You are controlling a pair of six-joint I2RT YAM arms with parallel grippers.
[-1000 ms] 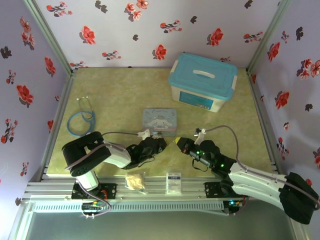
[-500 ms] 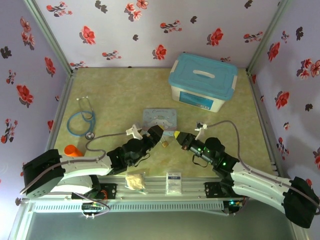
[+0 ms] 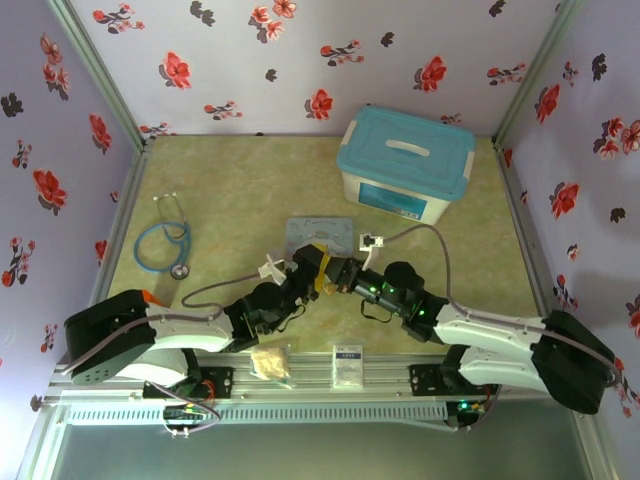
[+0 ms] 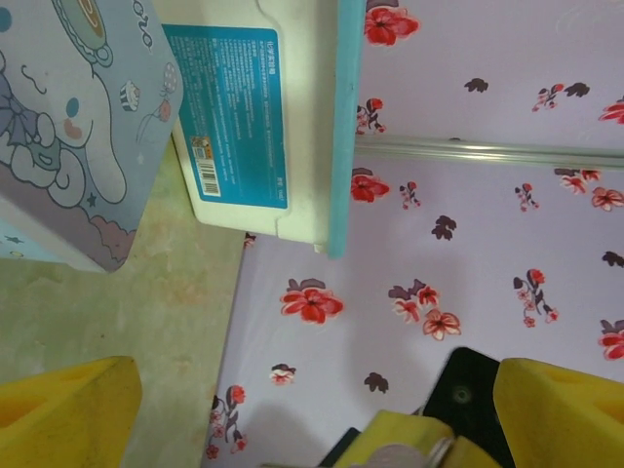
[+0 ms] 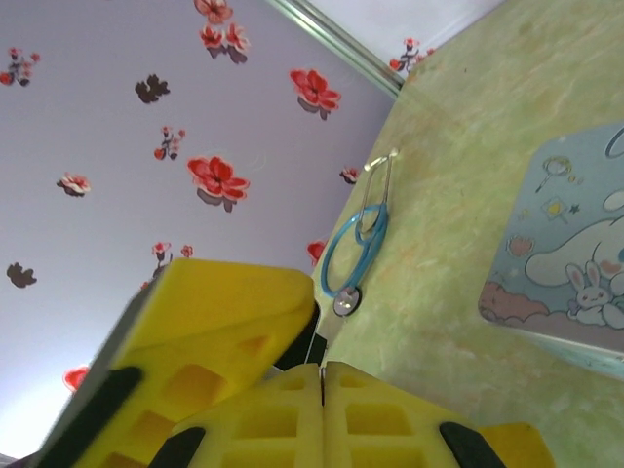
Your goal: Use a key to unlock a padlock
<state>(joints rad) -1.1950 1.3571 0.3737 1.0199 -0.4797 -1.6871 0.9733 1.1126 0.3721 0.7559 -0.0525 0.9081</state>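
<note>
My left gripper (image 3: 312,268) and right gripper (image 3: 338,275) meet tip to tip just in front of the pale blue cartoon tin (image 3: 322,232). A small brass spot, probably the padlock (image 3: 322,286), shows on the table right under the tips. In the left wrist view my left gripper (image 4: 317,382) is open, its yellow fingers (image 4: 63,409) wide apart, and the right gripper's tip pokes up between them with a rounded grey metal piece, the key (image 4: 395,454). In the right wrist view my right gripper (image 5: 322,378) is shut, a thin dark sliver pinched between its pads.
A white storage box with a teal lid (image 3: 405,160) stands at the back right. A blue stethoscope (image 3: 163,243) lies at the left. A small orange object (image 3: 150,297) sits by the left arm. Two small packets (image 3: 347,365) rest on the front rail.
Both grippers have moved away from the front edge toward the tin and closed in on each other. The right gripper has shifted left; the left arm has stretched out.
</note>
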